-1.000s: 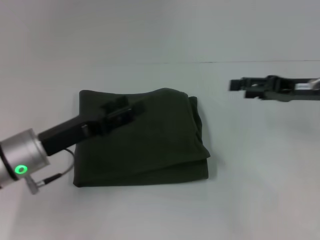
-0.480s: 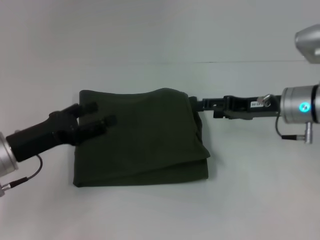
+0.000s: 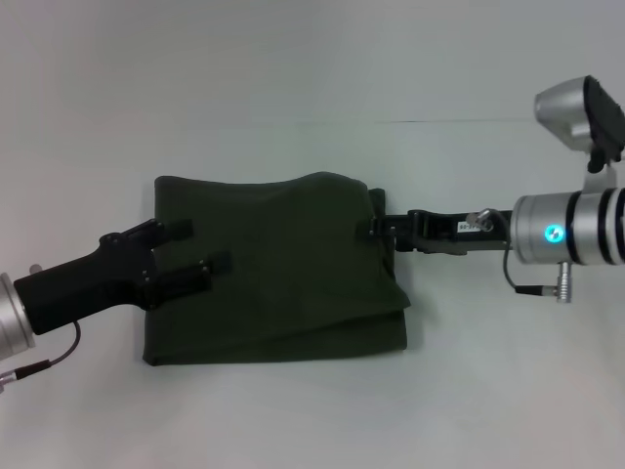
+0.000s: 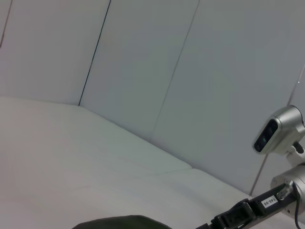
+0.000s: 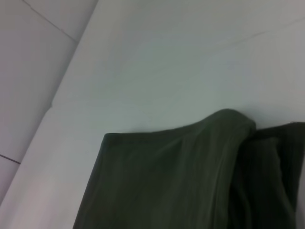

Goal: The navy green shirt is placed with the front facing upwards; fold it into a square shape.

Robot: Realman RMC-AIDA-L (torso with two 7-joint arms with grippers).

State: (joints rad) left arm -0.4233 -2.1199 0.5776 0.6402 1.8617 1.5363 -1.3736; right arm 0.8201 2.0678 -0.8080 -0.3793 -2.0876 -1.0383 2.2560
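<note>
Shirt (image 3: pixel 278 269) is looking square; I'm hovering left tool (image 3: pixel 186 256) with prongs apart, right tool (image 3: pixel 383 227) unclear, risking snagging the edge.

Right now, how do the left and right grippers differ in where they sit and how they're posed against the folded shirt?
The left gripper lies over the navy green shirt at its left edge, fingers spread open; the right gripper only reaches the shirt's upper right edge, and its fingers cannot be read. The left gripper angles up from the near left; the right gripper comes in level from the right. Both point inward at the shirt.
</note>
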